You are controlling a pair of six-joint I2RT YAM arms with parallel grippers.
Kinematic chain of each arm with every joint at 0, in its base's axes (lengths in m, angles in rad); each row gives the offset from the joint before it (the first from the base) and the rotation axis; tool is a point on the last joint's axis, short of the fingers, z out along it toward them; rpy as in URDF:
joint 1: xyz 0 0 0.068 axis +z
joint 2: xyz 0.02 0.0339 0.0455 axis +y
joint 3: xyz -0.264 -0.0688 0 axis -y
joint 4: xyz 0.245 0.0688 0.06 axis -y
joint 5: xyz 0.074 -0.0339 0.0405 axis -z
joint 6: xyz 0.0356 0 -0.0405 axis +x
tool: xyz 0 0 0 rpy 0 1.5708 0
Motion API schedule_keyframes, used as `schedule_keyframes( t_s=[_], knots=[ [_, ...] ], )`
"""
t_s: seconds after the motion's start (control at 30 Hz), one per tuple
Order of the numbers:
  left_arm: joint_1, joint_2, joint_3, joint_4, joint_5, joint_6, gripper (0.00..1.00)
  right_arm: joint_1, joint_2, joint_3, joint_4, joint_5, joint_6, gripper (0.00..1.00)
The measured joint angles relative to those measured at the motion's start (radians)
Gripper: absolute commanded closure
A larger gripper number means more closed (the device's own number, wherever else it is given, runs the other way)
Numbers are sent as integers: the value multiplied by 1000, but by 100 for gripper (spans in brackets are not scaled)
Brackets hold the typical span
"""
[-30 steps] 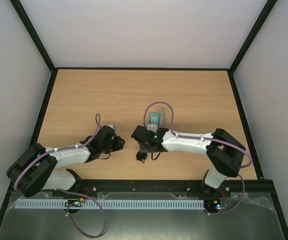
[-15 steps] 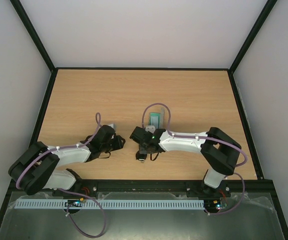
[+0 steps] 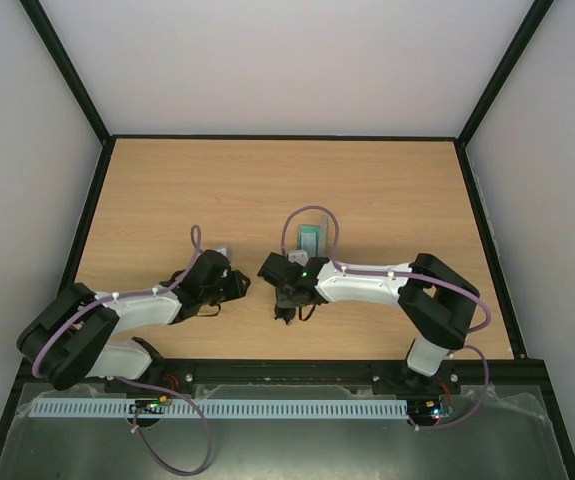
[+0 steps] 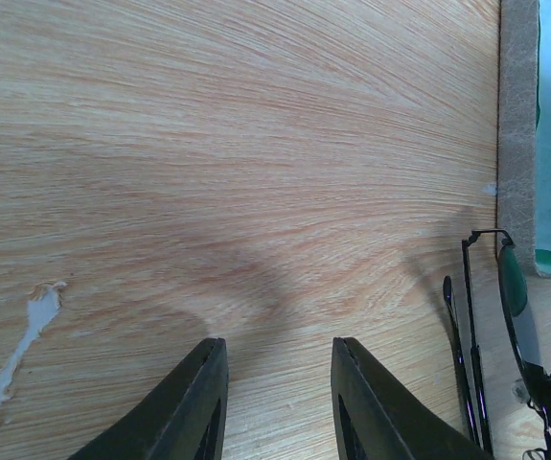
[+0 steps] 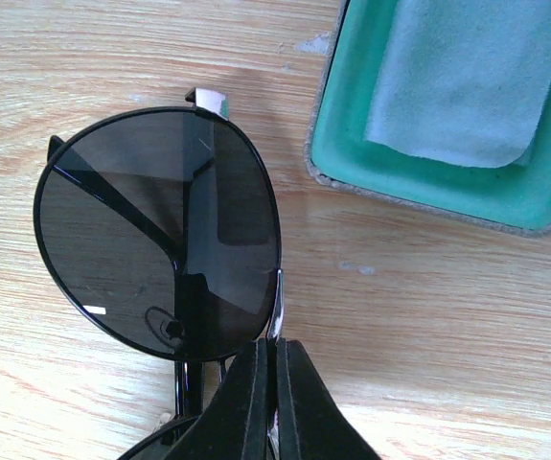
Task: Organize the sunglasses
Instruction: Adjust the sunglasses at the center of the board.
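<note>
Top view with both wrist views, read left to right. The left hand [image 4: 277, 350] hangs low over the bare desk [image 3: 367, 190], its fingers a narrow gap apart with nothing between them. The sunglasses [image 4: 469, 335] show at the right edge of its view, well clear of its fingers.

At centre, the right hand [image 5: 273, 347] is pinched fully together on the thin metal bridge of the sunglasses [image 5: 160, 235], beside one dark lens. The pair is held above the desk just short of the open case [image 5: 400, 196], not touching it. A light blue cloth [image 5: 467, 77] rests on the case's green lining.

**Step in hand (judged):** securing the pair for transfer into the case.
- Grip the metal only, never the lens.
- Keep the pair raised while moving sideways, so the folded arms do not drag.
- Turn it to match the case's length, then lower it onto the cloth.

**Orientation:**
- The lenses face upward, with the arms folded beneath and visible through the glass.
- The long axis, lens to lens, runs along the right hand's fingers, with the leading lens nearest the case rim.
- In the left wrist view the arms lie parallel to the case's grey wall.
</note>
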Motion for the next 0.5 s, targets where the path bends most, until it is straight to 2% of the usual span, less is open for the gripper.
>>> schedule_keyframes(
  t_s=[0.5],
  knots=[
    [0,0,0,0,0,0,68,0,-12,42,-25,28,-1,99]
  ],
)
